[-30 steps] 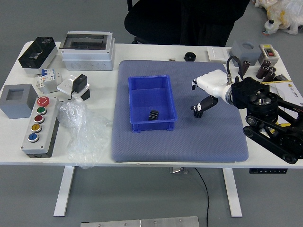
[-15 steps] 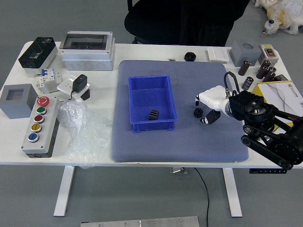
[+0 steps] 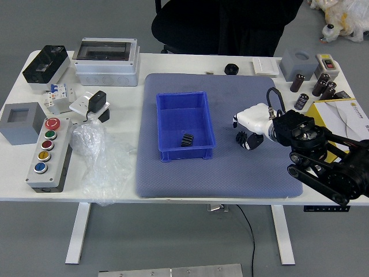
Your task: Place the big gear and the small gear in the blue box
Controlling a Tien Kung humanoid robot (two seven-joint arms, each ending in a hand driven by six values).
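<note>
The robot's right hand (image 3: 260, 119) is reaching in low over the blue-grey mat (image 3: 219, 180) on the white desk (image 3: 167, 62), its fingers (image 3: 252, 141) standing partly open. The small gear (image 3: 240, 138), a black toothed piece, is sitting right at the black fingertips; whether they are touching it cannot be told, and no firm hold is showing. To the left of the fingers, the blue box (image 3: 163, 124) is resting on the mat, well apart from them. The big gear (image 3: 187, 140), black and ribbed, is lying inside it, near the middle of the side closest to the robot. Beyond the fingers, past the mat's far edge, a round black knob (image 3: 231, 69) is sitting.
</note>
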